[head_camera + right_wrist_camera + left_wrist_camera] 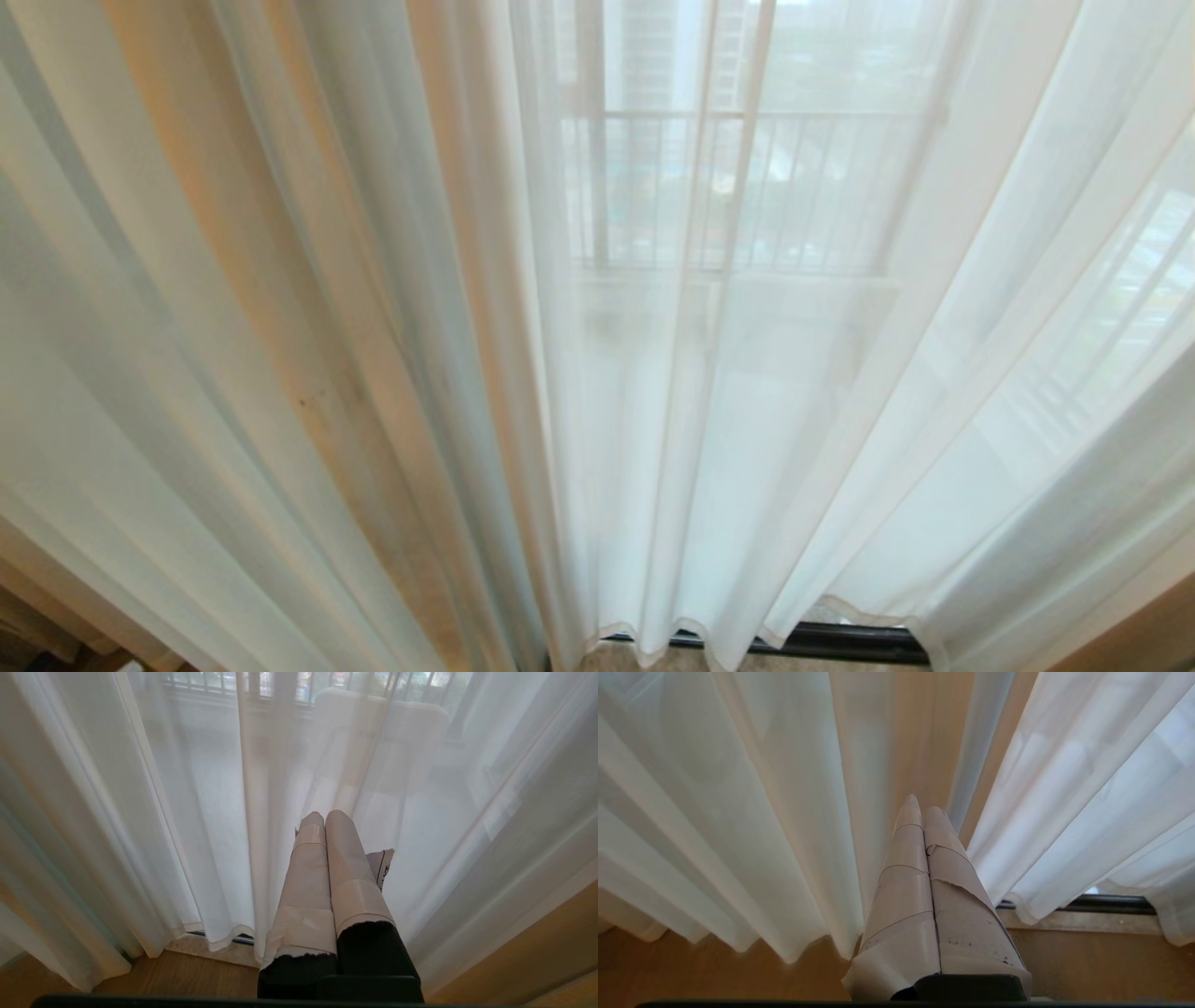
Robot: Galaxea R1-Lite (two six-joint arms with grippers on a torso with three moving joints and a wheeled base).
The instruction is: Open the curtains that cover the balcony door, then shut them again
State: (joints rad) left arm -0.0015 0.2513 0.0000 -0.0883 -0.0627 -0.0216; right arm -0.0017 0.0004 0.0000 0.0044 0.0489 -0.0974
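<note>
While the curtains (392, 355) hang drawn across the whole head view, floor-length and in long folds, nothing of the opening shows as done; whether this is the start of the task or its end, with the panels opened and drawn shut again, cannot be told from these pictures; the balcony door (840, 642) shows only as a dark strip of frame under the wavy hem, and through the sheer fabric a barred railing (747, 187) and buildings beyond it can be made out; no bare gap stands between the panels, though a seam where two of them meet seems to run down near the middle; neither arm appears in the head view; in the left wrist view the left gripper (919, 805) has its tape-wrapped fingers (906, 877) pressed together with nothing between them, its tip close before a fold where two panels meet, and whether it touches the cloth cannot be told; in the right wrist view the right gripper (324, 816) is likewise clenched and empty, pointing at the fabric above the wooden floor (187, 975); judged so, the door is covered, and if the work is only beginning, parting the panels and drawing them back both remain
</note>
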